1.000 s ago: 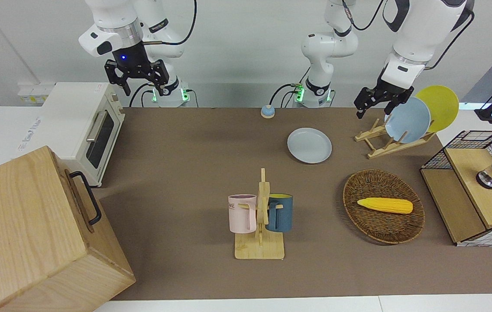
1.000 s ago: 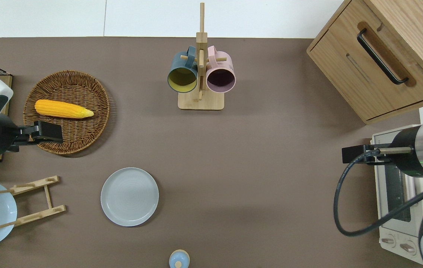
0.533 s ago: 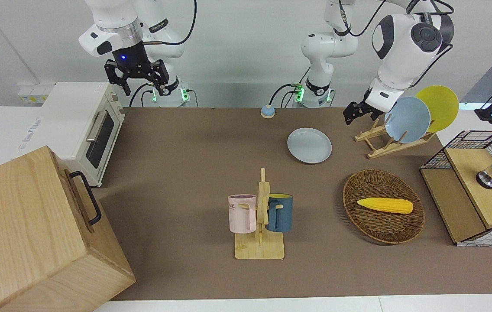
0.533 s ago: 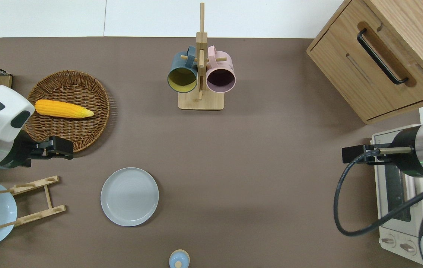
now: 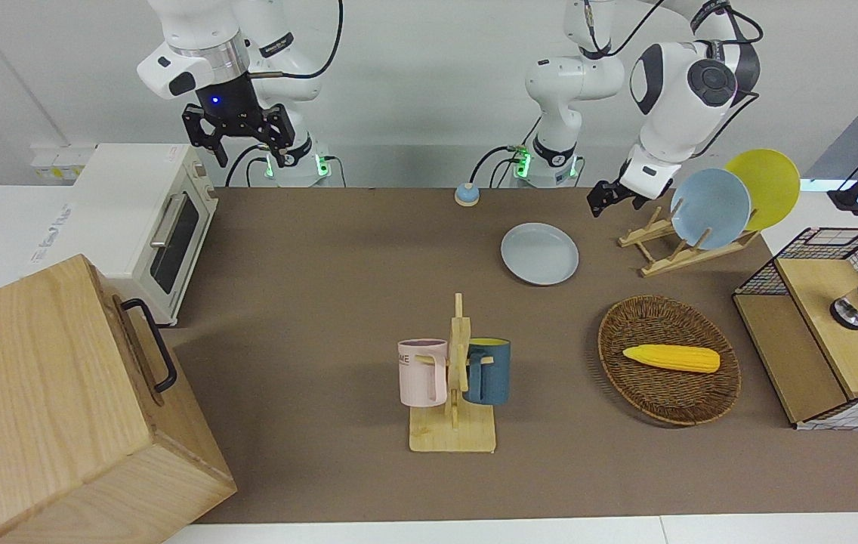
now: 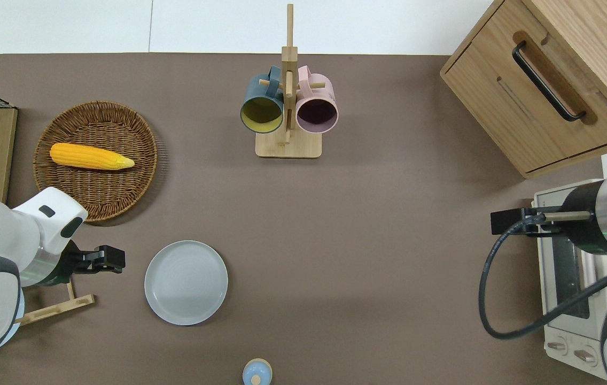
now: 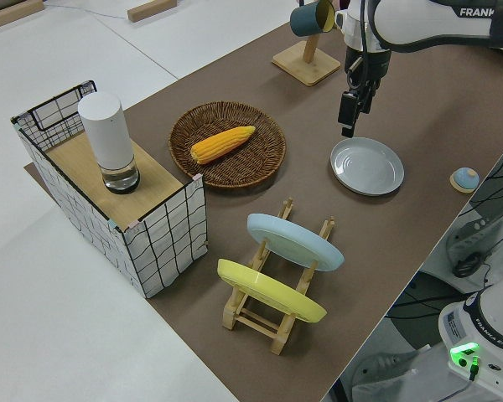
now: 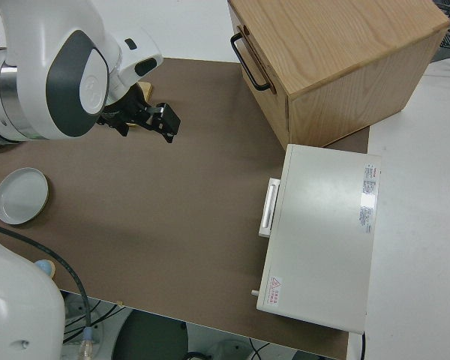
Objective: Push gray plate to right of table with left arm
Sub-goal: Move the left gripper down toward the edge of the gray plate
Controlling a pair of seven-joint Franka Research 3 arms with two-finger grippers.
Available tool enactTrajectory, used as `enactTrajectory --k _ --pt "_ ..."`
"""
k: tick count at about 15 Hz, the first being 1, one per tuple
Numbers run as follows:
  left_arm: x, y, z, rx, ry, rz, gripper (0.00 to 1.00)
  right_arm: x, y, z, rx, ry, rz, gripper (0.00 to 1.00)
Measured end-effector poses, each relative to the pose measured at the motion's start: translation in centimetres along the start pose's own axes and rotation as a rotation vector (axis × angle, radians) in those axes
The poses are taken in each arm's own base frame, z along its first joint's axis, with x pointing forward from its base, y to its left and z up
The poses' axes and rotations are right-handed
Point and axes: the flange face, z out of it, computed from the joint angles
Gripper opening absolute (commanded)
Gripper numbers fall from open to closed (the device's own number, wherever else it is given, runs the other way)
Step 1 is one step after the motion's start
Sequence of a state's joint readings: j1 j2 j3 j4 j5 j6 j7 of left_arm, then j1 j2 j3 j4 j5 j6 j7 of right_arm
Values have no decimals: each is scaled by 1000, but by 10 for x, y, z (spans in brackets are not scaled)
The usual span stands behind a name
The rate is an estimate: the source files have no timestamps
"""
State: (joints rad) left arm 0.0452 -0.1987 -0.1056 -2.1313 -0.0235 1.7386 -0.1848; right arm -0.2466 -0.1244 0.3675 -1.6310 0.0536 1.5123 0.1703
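The gray plate (image 5: 540,253) (image 6: 186,282) (image 7: 367,166) lies flat on the brown table (image 5: 323,249), toward the left arm's end and close to the robots. My left gripper (image 5: 600,199) (image 6: 113,259) (image 7: 348,114) hangs in the air over bare table between the plate and the wooden plate rack (image 5: 663,251), a short gap from the plate's rim and not touching it. My right gripper (image 5: 242,143) is parked with its fingers apart and nothing between them.
The rack holds a light-blue plate (image 5: 710,208) and a yellow plate (image 5: 769,185). A wicker basket (image 5: 604,340) with a corn cob (image 5: 671,357) lies farther from the robots. Also here are a mug tree (image 5: 453,393), a toaster oven (image 5: 149,219), a wooden cabinet (image 5: 44,408) and a small blue knob (image 5: 467,195).
My left arm has swung from over the basket's edge toward the robots and now hangs beside the gray plate. The plate and the right arm have not moved.
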Motion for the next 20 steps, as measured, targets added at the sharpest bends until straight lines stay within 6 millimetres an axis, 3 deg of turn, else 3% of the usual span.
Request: enactTrajectory --k 10,20 --pt "-13 -16 72 -23 83 -16 975 0 0 0 0 0 0 996" --pt "-20 -16 99 -68 86 -50 977 0 0 0 0 0 0 996"
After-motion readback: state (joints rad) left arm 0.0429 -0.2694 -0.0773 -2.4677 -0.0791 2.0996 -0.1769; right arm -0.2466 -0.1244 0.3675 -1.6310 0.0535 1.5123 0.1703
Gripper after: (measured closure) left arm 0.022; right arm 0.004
